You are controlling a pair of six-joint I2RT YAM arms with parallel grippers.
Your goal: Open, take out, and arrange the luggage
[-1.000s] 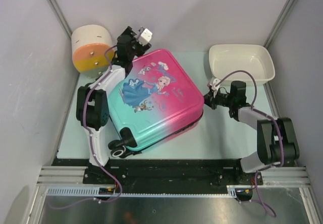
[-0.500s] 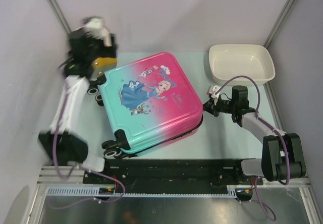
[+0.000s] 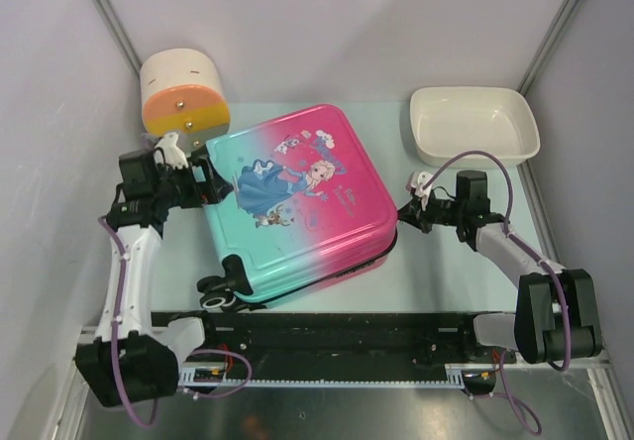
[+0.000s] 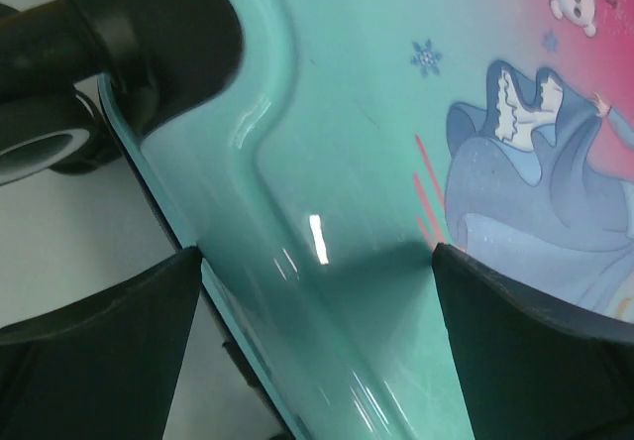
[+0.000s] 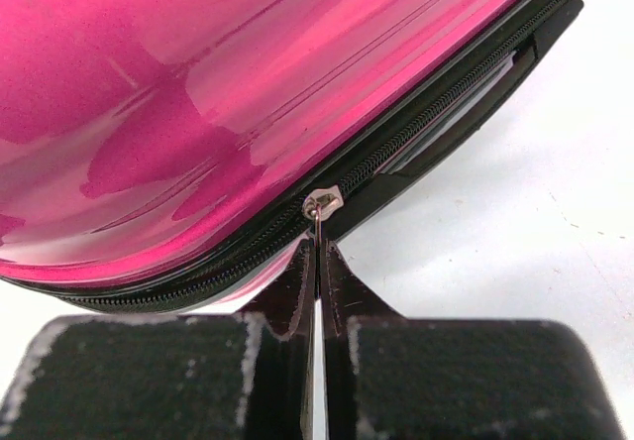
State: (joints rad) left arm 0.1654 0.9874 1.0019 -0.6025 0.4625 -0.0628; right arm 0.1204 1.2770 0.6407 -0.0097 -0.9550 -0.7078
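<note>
Black fingers [image 5: 287, 296] of the right end effector [image 5: 317, 262] are pinched together on the thin zip pull [image 5: 319, 212] at the pink side of the luggage [image 3: 297, 202]. The slider sits on the closed zip [image 5: 426, 111] just above the fingertips. The left end effector [image 4: 317, 301] stands wide apart and holds nothing. One of its fingers [image 4: 99, 331] hangs over the worktop [image 3: 436, 262] just off the teal edge and the other over the printed lid; whether either touches the shell cannot be told. The luggage lies flat, print up, skewed in the middle of the worktop, its wheels [image 3: 220, 291] toward the near left, between the drawer box [image 3: 181, 98] far left and the basin [image 3: 474, 123] far right. Its lid is shut, so the inside is hidden. In the left wrist view one wheel is cut off at the left edge and a blurred black shape fills the top corner. The right wrist view shows only part of a black strap [image 5: 540, 49] below the zip.
</note>
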